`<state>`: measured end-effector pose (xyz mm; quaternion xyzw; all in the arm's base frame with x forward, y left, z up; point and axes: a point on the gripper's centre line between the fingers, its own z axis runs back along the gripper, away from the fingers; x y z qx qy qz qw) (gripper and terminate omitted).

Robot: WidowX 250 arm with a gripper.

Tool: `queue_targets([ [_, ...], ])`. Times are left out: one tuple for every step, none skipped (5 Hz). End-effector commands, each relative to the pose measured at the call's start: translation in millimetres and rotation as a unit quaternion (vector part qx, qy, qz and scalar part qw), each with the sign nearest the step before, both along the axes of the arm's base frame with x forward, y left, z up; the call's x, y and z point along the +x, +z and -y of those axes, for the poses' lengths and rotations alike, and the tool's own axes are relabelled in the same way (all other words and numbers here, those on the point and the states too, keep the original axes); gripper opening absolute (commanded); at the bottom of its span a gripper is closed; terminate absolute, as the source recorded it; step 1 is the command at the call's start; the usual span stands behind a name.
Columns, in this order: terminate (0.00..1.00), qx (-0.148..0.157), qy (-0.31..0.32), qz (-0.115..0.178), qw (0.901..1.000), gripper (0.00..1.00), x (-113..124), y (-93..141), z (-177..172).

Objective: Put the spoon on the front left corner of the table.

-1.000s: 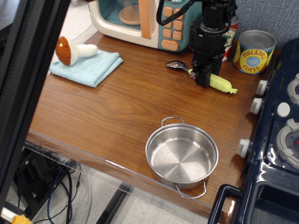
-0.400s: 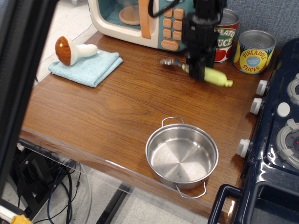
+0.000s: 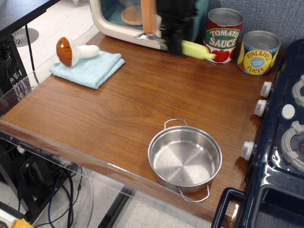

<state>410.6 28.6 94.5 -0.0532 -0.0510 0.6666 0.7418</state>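
Observation:
My black gripper (image 3: 175, 43) is shut on the spoon (image 3: 195, 50) and holds it in the air above the back of the table (image 3: 114, 109), in front of the toy microwave. The spoon's lime-yellow handle sticks out to the right, its nub near the tomato sauce can. Its metal bowl (image 3: 144, 36) pokes out on the left, blurred by motion. The front left corner of the table has a clear acrylic rim (image 3: 19, 90).
A toy mushroom (image 3: 73, 51) lies on a folded blue cloth (image 3: 90, 68) at the back left. A steel pot (image 3: 185, 157) stands near the front edge. Tomato sauce can (image 3: 223, 34) and pineapple can (image 3: 258, 52) stand at the back. A dark blue toy stove (image 3: 280, 137) fills the right side.
The gripper lifted the spoon it already held near the cans off the wood and carried it up and to the left.

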Motion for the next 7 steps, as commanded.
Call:
queue_targets([
  [0.00,0.042,0.018,0.027,0.9986,0.00,-94.6,15.8,-75.9],
  [0.00,0.043,0.028,0.014,0.9986,0.00,-133.4,9.1,-95.2],
  [0.00,0.042,0.026,0.010,0.9987,0.00,-165.7,-2.2,-104.3],
  [0.00,0.054,0.013,0.008,0.9984,0.00,-185.1,-16.7,-105.0],
  [0.00,0.069,0.004,0.004,0.9976,0.00,-201.2,-35.0,-104.0],
  [0.00,0.090,-0.004,0.002,0.9959,0.00,-203.9,-54.1,-98.4],
  [0.00,0.087,0.004,-0.014,0.9961,0.00,-200.6,-65.3,-96.6],
])
